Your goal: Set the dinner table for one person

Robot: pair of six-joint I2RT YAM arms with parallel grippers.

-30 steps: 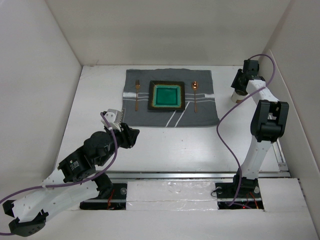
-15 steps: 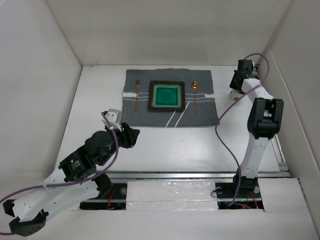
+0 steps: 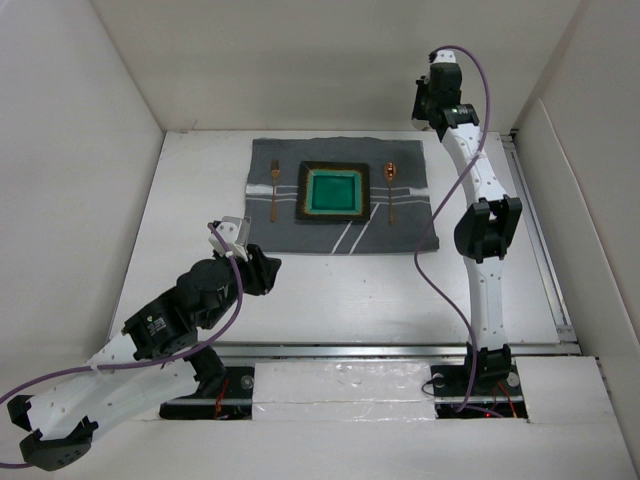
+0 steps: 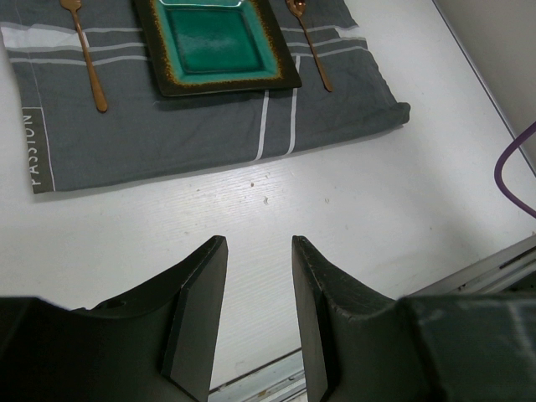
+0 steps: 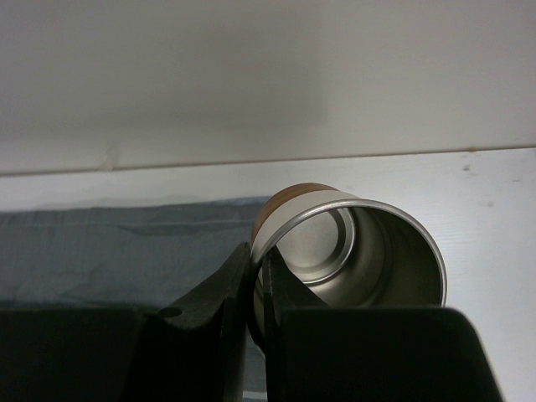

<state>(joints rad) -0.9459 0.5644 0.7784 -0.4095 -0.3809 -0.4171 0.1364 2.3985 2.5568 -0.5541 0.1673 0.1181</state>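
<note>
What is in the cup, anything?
Empty. The right wrist view looks straight into the cup and shows only its bare metal bottom.

From overhead you can make out only a bit of the steel cup (image 5: pixel 360 243) — the right arm's (image 3: pixel 470 170) wrist covers the rest. In the right wrist view its lower half sinks behind the dark fingers of the right gripper (image 5: pixel 255 261). Your left wrist view crops the fork (image 4: pixel 86 63), spoon (image 4: pixel 314 54) and green plate (image 4: pixel 213 42) at the top edge — and the purple cable (image 4: pixel 500 172) at the right.
</note>
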